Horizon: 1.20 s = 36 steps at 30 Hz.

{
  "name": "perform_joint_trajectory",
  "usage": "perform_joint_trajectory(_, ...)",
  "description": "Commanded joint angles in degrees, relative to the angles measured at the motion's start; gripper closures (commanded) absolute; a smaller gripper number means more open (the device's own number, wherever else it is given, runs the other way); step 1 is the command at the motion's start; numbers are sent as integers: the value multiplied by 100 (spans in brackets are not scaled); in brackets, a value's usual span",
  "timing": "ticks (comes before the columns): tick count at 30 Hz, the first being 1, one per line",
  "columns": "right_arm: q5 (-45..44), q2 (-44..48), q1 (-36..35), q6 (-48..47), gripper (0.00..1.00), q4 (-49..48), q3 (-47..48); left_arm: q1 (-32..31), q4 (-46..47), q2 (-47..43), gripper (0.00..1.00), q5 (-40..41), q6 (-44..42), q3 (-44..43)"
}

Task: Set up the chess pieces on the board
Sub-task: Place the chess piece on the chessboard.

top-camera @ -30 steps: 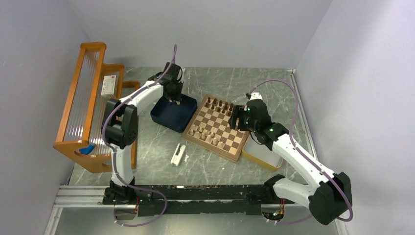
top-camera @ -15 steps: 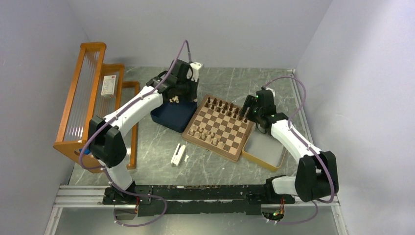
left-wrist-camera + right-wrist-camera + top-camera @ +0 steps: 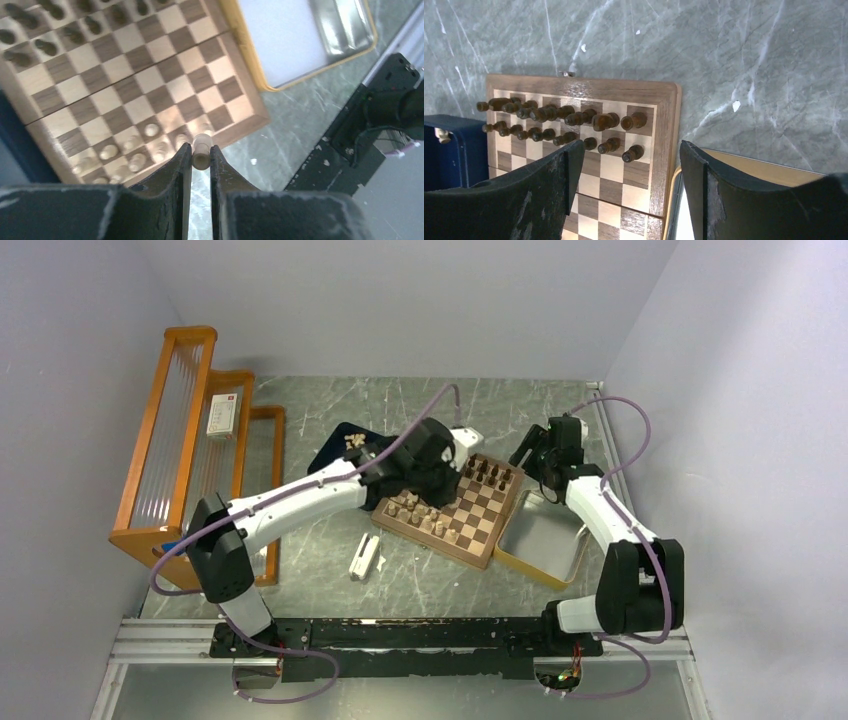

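Note:
The board [image 3: 478,536] lies mid-table, with dark brown chess pieces [image 3: 490,476] along its two far rows and pale ones [image 3: 425,522] in its near rows. My left gripper [image 3: 438,480] hangs over the board's left part, shut on a pale tan chess piece [image 3: 201,150]. In the left wrist view that piece sits above the board's near rim [image 3: 250,122], beside the pale pieces [image 3: 150,131]. My right gripper [image 3: 530,454] is open and empty, high above the board's far right corner. Its wrist view shows the dark pieces [image 3: 569,120] below the gripper [image 3: 631,150].
A dark blue tray [image 3: 340,455] left of the board holds a few pale pieces [image 3: 352,441]. The yellow-rimmed tray [image 3: 520,562] lies against the board's right side. A small white object [image 3: 365,557] rests near the board's front left. A tall wooden rack [image 3: 190,450] fills the left side.
My left arm has swung from the blue tray over to the board, carrying a pale piece. My right arm has drawn back from the board's right side to its far right corner.

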<state>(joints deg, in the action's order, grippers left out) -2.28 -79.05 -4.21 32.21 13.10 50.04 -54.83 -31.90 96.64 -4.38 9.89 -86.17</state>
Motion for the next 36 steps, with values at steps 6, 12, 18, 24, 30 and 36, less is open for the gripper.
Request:
perform_joint_trajectory(6, -340, 614, 288, 82, 25, -79, -236, -916, 243, 406, 87, 854, 383, -237)
perform_joint_trajectory(12, -405, 1248, 611, 246, 25, -201, -405, -1163, 229, 815, 87, 1097, 384, -444)
perform_joint_trajectory(18, -514, 1560, 813, 323, 25, 38, -276, -1399, 311, 1137, 87, 1379, 278, -630)
perform_joint_trajectory(24, -745, 1909, 904, 400, 25, 305, -94, -1536, 118, 1455, 87, 1489, 317, -887)
perform_joint_trajectory(30, -541, 1890, 904, 574, 25, 259, 0, -1574, 54, 1644, 87, 1494, 358, -961)
perform_joint_trajectory(36, -556, 1895, 904, 601, 25, 321, 82, -1575, 172, 1753, 86, 1654, 346, -794)
